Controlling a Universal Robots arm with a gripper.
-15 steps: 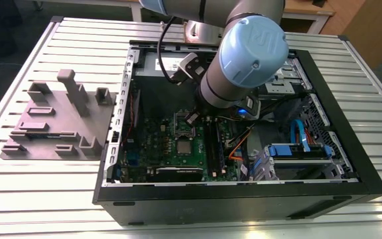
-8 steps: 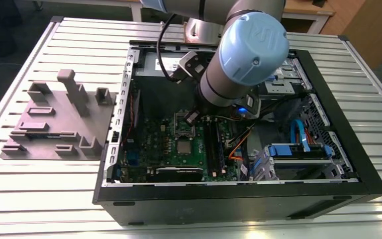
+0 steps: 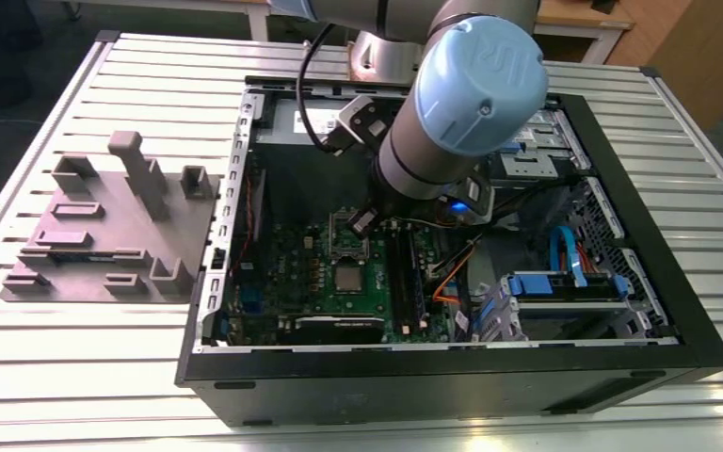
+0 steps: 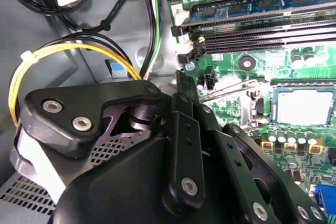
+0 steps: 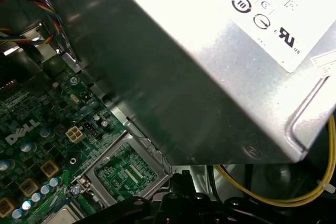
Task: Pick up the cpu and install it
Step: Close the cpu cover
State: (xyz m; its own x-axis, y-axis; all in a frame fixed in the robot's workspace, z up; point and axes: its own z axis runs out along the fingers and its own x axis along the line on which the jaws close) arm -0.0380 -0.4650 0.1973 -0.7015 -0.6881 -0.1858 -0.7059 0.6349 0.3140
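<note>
pincer [image 3: 364, 222] hanging inside the open PC case [image 3: 663, 311] over the green motherboard [image 3: 324, 273], its fingers are pinched shut, cpu [image 3: 349, 278] sitting flat in the socket just below the pincer tip, nothing gripping it, grey block tray [image 3: 110, 235] well off to the exterior view's left of the pincer

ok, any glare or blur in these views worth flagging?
First wrist view: the power supply label corner is blown out white, and its near side is soft. Second wrist view: the cpu top is washed out pale; the gripper body is sharp up close. Exterior view: evenly lit, with the case interior dim.
</note>
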